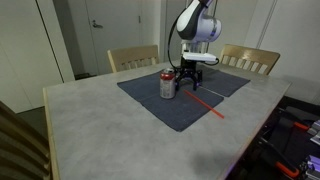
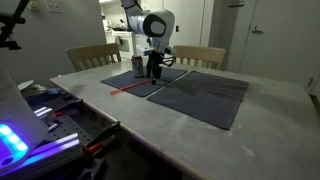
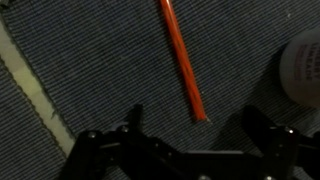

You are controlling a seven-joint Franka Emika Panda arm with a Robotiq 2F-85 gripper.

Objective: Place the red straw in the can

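1. The red straw (image 1: 206, 104) lies flat on the dark mat (image 1: 150, 105). Its long axis runs diagonally, from just beside the gripper's foot out toward the mat's front edge.
2. In the wrist view the red straw (image 3: 183, 60) slants from the top centre down to the right. Its near end stops just ahead of the gap between the fingers (image 3: 128, 125).
3. In an exterior view the red straw (image 2: 131, 87) points away from the gripper toward the table's near side. Its far tip has passed over the mat's border.
4. The can (image 1: 167, 84) stands upright on the mat, just beside the gripper and apart from the straw. It shows as a pale blur at the right edge of the wrist view (image 3: 303, 65).
5. The gripper (image 1: 189, 85) hangs low over the mat between the can and the straw's near end. In the wrist view the gripper (image 3: 195, 128) has its jaws spread wide, with nothing held between them.
6. In an exterior view the gripper (image 2: 153, 73) stands just right of the can (image 2: 137, 66).
7. The mat is a grey woven fabric (image 3: 90, 80) spread over a pale, stone-look table (image 1: 90, 125).
8. Two light wooden chairs (image 1: 133, 57) (image 1: 250, 58) stand at the table's far side.
9. White walls and a door (image 1: 100, 28) close the room behind them.
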